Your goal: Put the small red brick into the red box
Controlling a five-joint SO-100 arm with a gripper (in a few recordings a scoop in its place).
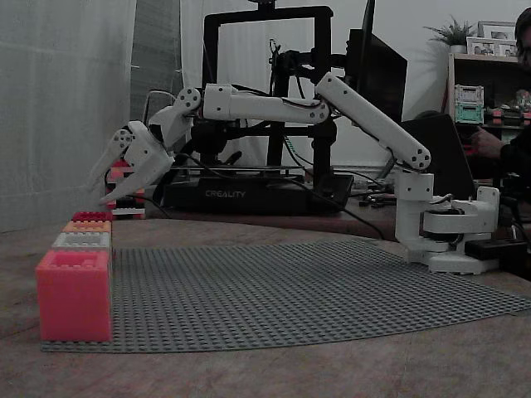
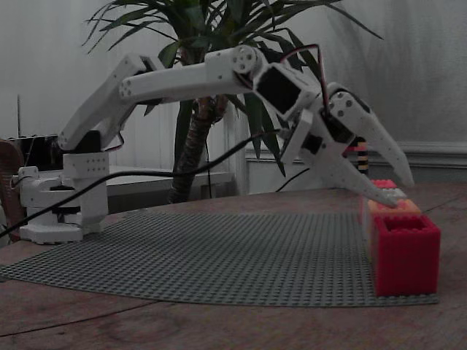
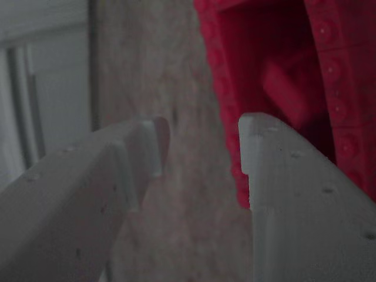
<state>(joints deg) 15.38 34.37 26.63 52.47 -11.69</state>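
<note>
Four open boxes stand in a row along the edge of the grey baseplate: red, white, orange, red. My white gripper hangs open and empty above the red box at the far end of the row, which is the nearest red box in the other fixed view, where the gripper points down at it. In the wrist view the gripper has nothing between its fingers, and the red box lies under the right finger. A blurred red shape, possibly the small red brick, sits inside it.
The other red box, a white box and an orange box fill out the row. A 3D printer stands behind the plate, and a potted plant behind the arm. A person sits at the right edge.
</note>
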